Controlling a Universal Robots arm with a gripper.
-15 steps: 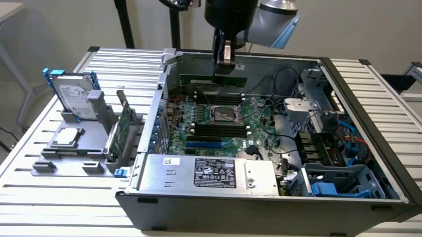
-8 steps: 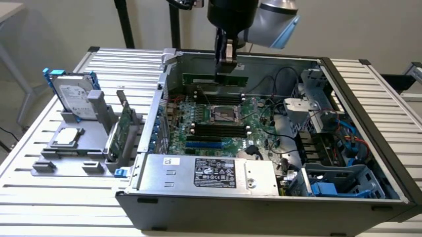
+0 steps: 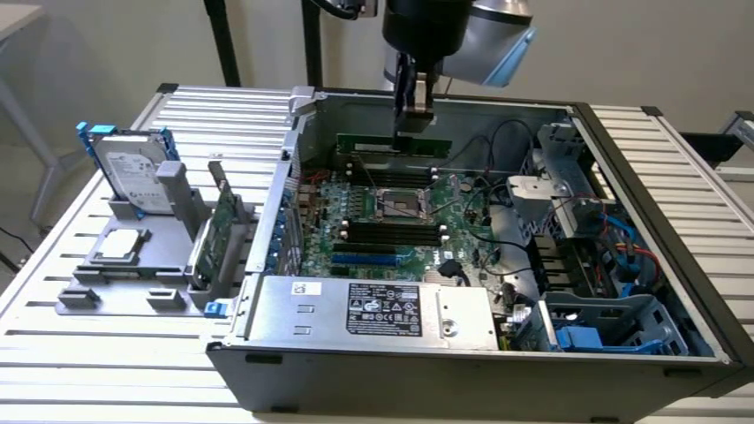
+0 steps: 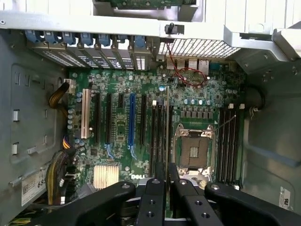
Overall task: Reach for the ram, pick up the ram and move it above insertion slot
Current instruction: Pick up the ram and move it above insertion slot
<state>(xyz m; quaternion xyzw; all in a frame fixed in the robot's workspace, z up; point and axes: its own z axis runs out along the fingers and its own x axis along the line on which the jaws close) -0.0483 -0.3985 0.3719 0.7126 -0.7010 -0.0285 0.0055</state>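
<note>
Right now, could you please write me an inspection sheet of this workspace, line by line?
Surface: slatted metal table carrying an open computer case.
Job's things: the ram is held edge-down above the motherboard, over the black slots beside the CPU socket.
Clutter: grey fixture at the exterior view's left, holding a hard drive and an expansion card.
Grippers: gripper shut on the ram.
Cables: red wire near the case's rear; yellow bundle at the board edge.
Surroundings: pale wall, black stand poles.
</note>
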